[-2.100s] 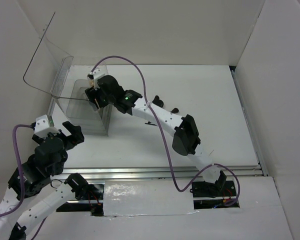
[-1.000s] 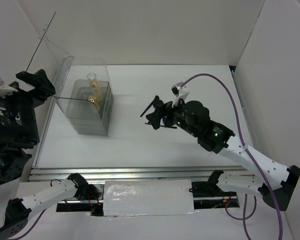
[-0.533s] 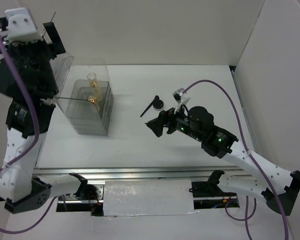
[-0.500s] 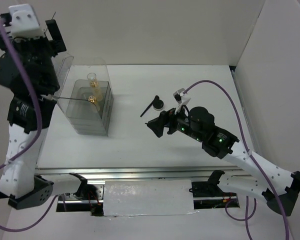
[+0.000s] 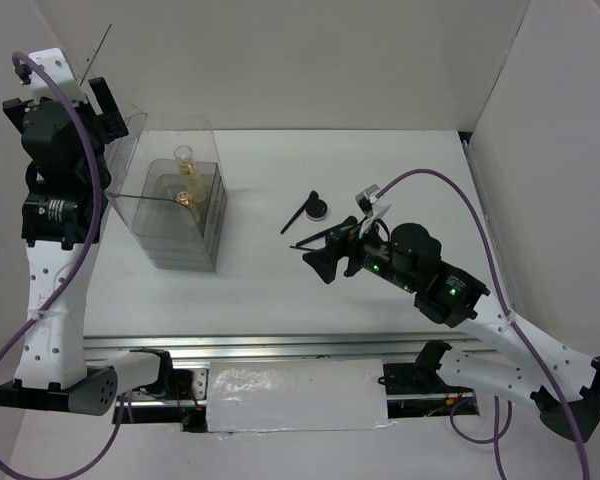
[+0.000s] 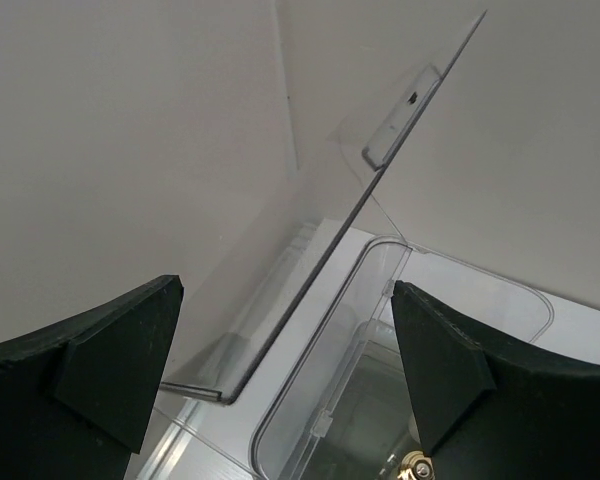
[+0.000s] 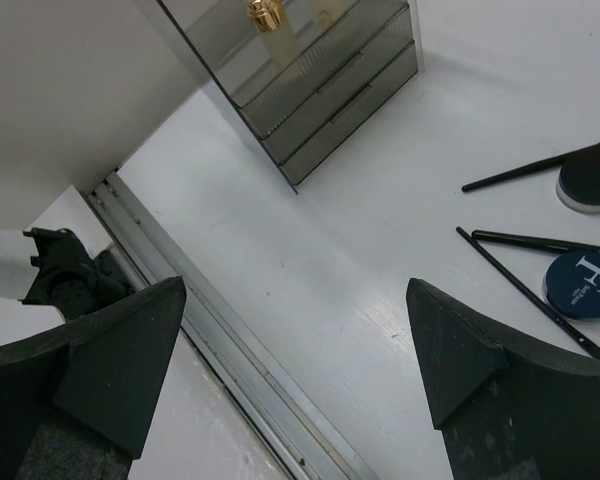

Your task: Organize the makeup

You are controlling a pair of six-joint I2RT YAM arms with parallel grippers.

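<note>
While the left gripper (image 6: pixel 285 350) is held wide open by the clear box (image 5: pixel 185 240) — the right gripper (image 7: pixel 295 350) too, nothing gripped — brushes (image 7: pixel 530 293) are seen beside a blue compact (image 7: pixel 585 283) (on the white table (image 7: pixel 380 250)).

The right hand (image 5: pixel 326 257) left the box (image 5: pixel 167 246); the left hand (image 5: pixel 58 101) rose high.

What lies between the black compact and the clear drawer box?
In the top view: one thin black brush close by the black compact; from there to the clear drawer box the white table is bare.
</note>
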